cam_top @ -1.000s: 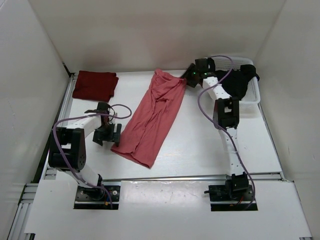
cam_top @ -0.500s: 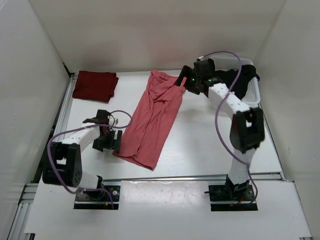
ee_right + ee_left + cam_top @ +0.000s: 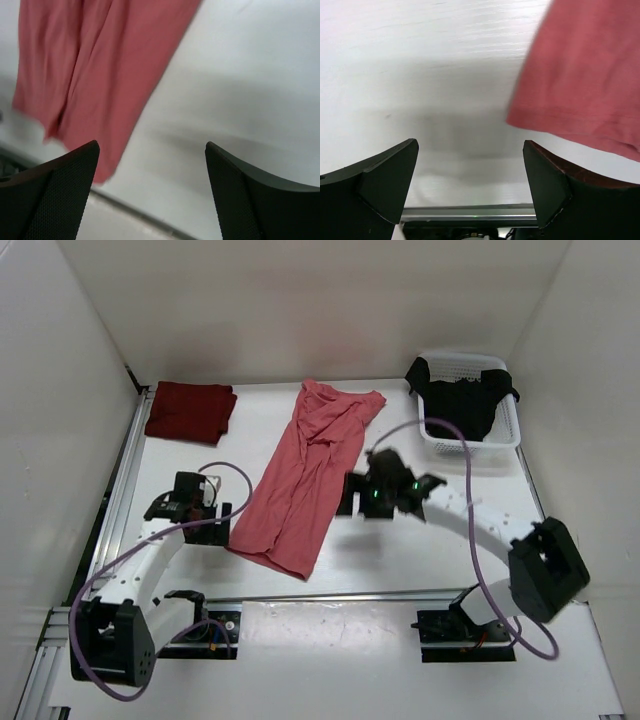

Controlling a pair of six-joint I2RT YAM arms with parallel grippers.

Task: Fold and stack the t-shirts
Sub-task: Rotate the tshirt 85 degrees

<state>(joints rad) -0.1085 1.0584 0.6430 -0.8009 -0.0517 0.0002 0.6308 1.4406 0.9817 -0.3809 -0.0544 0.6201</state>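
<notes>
The salmon pink t-shirt (image 3: 305, 475) lies as a long folded strip, slanting from the back middle of the table toward the front left. It also fills the upper right of the left wrist view (image 3: 585, 75) and the upper left of the right wrist view (image 3: 85, 65). The dark maroon t-shirt (image 3: 190, 410) sits folded at the back left. The black t-shirt (image 3: 465, 400) hangs in the white basket (image 3: 515, 430). My left gripper (image 3: 205, 528) (image 3: 470, 145) is open over bare table, just left of the pink hem. My right gripper (image 3: 358, 495) (image 3: 151, 150) is open and empty, just right of the strip.
The basket stands at the back right corner. White walls close in the table on three sides. A metal rail (image 3: 380, 595) runs along the front edge, close below both grippers' views. Purple cables loop off both arms.
My right gripper let go of the pink shirt's back corner, opened, and swung down to mid-table beside the strip. My left arm drew back and rose beside the pink hem.
</notes>
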